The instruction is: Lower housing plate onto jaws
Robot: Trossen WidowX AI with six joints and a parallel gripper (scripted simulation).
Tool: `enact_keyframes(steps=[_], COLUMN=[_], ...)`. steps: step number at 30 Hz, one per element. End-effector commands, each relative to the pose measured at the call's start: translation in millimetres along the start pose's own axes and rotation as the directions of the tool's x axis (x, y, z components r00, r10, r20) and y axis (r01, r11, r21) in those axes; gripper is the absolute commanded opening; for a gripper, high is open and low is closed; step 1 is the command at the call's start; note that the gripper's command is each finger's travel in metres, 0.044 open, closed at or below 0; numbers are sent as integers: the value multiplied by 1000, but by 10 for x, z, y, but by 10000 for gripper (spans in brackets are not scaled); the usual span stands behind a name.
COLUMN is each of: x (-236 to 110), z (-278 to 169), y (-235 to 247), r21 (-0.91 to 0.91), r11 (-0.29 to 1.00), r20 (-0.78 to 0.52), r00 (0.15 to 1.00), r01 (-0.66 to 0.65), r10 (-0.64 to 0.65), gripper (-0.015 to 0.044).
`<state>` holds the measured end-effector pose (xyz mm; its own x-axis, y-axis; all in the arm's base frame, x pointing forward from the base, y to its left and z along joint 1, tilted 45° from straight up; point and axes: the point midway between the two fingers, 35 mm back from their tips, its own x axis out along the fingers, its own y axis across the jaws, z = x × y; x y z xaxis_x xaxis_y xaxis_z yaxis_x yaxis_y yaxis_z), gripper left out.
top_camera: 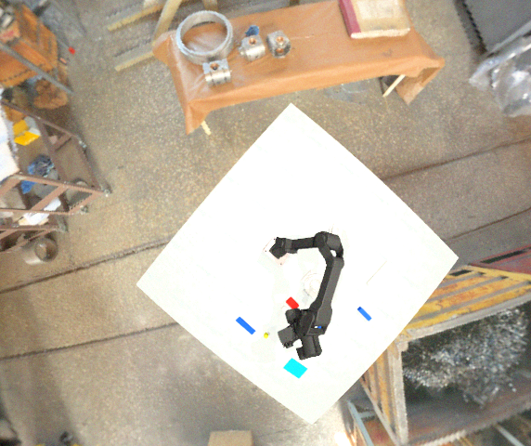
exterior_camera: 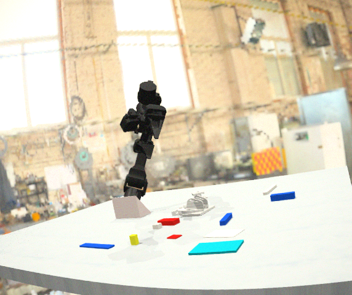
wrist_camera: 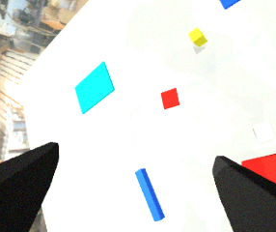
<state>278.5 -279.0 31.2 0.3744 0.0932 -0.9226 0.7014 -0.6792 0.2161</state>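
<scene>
A pale grey assembly (exterior_camera: 198,208) with a flat base and raised curved parts stands on the white table; it is only a faint outline (top_camera: 310,282) in the top view. Its jaws, pins and stubs are too pale to tell apart. A thin white plate (exterior_camera: 224,233) and a cyan plate (top_camera: 295,368) (exterior_camera: 216,247) (wrist_camera: 96,89) lie flat nearer the front; I cannot tell which piece is the housing plate. My gripper (top_camera: 297,342) (exterior_camera: 143,126) (wrist_camera: 138,158) is open and empty, high above the table, with its fingers wide apart.
A pinkish wedge block (exterior_camera: 127,208) stands by the arm's base. A red block (top_camera: 291,303) (exterior_camera: 168,222), a yellow piece (top_camera: 266,334) (exterior_camera: 133,239) (wrist_camera: 196,37), a red tile (exterior_camera: 174,236) (wrist_camera: 170,99) and blue bars (top_camera: 245,325) (exterior_camera: 282,196) (wrist_camera: 150,195) lie around the table.
</scene>
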Motion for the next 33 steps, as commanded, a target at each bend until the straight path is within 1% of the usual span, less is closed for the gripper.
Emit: enact_keyframes(steps=[1,2,6,17,25,33], x=[0,-1,-24,-166,-291,-440], z=[0,-6,-138,-836,-1305,-1733], y=[0,-1,-19,-194,-398,-652], r21=[0,-2,-61,-373,-578,-753], r11=[1000,1000,998,927,816,657], r20=[0,-1,-14,-84,-128,-169], r00=[1000,1000,1000,994,985,970], r01=[0,0,8,31,22,-14], r10=[0,0,-9,-67,-118,-173], gripper=[426,440,440,440,440,440])
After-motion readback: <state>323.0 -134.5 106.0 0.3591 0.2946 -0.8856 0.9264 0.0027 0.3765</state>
